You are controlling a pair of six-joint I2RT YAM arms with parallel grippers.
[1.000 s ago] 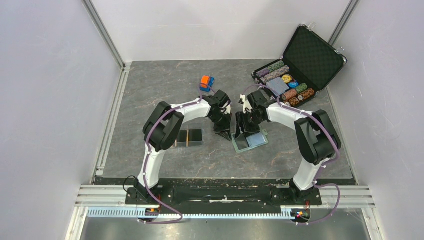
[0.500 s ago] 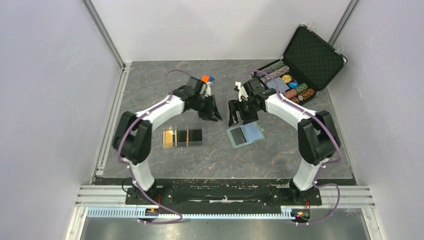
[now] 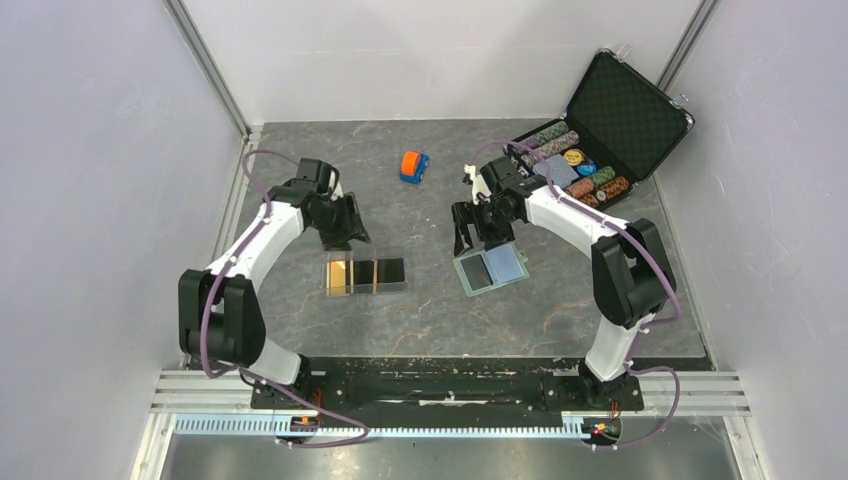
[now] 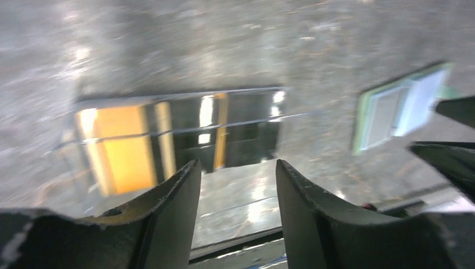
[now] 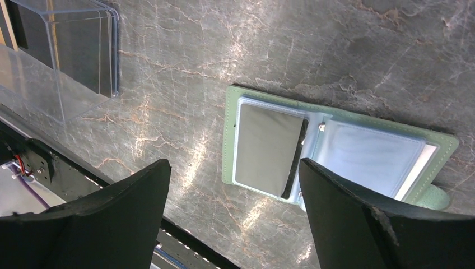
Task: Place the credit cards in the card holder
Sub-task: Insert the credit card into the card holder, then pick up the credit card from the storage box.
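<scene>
Hovering half-open and empty, the left gripper (image 4: 235,168) should square onto one credit card (image 4: 120,145) in the clear tray (image 5: 73,56); the right gripper (image 5: 233,165) gapes empty above the card holder (image 5: 341,151)

Plain pale walls (image 3: 90,200) close in the dark grey marbled counter (image 3: 420,310) on three sides. Up the back corners run metal rails (image 3: 208,65); a ridged metal strip (image 3: 450,427) lines the near edge.

Lab test cell, white enclosure walls (image 3: 90,200)

Bright, even light — left-wrist view blurred.
</scene>
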